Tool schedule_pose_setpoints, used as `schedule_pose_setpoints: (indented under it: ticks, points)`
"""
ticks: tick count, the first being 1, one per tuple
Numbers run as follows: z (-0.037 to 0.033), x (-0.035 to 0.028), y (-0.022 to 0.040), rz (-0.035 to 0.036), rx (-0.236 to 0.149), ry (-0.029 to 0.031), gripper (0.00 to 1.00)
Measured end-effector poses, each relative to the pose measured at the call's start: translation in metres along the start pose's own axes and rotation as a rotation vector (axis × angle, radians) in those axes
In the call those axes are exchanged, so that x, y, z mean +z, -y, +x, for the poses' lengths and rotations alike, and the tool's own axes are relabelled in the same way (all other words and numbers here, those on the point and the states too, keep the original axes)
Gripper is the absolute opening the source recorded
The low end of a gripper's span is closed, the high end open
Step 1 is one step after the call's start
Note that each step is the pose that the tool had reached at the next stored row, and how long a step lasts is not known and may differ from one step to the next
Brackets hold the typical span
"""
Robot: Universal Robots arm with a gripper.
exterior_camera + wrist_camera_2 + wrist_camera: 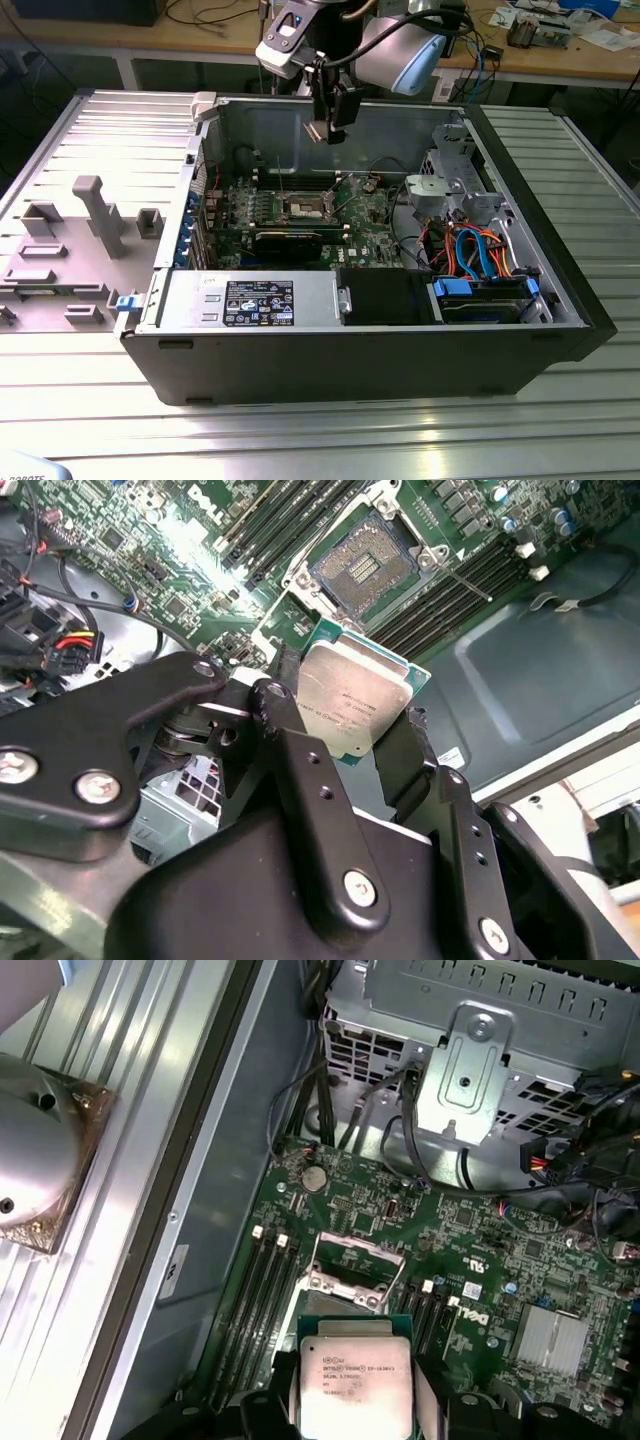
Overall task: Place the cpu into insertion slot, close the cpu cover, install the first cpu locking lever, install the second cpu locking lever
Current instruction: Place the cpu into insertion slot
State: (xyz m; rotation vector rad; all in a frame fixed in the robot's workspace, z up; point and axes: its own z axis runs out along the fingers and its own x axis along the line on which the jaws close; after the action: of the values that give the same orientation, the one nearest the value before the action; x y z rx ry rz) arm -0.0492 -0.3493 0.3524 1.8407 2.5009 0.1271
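My gripper (322, 128) hangs above the open computer case, shut on the cpu (318, 131). The cpu (352, 702) is a flat square chip with a silver-grey top, held by its edges between two black fingers (292, 742); it also appears in the first wrist view (355, 1388). Below it, on the green motherboard (365, 225), lies the insertion slot (365, 563) with its dark centre uncovered. The cpu is well above the slot and apart from it. A silvery frame, the cpu cover (347, 1280), stands raised at the slot's edge. A thin locking lever (462, 582) sticks out beside the slot.
The case's tall walls (250, 125) surround the board. Long black memory slots (290, 520) flank the socket. A metal drive cage (450, 185), orange and blue cables (480, 250) and a power supply (250, 300) fill the exterior view's right and front. A grey fixture plate (80, 230) lies outside.
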Motion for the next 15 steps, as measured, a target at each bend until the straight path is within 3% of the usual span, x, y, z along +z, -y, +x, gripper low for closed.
schedule_pose_setpoints:
  ticks: [15]
  points:
    - [0.0005, 0.0022, 0.0006, -0.0013, 0.071, 0.0067, 0.54]
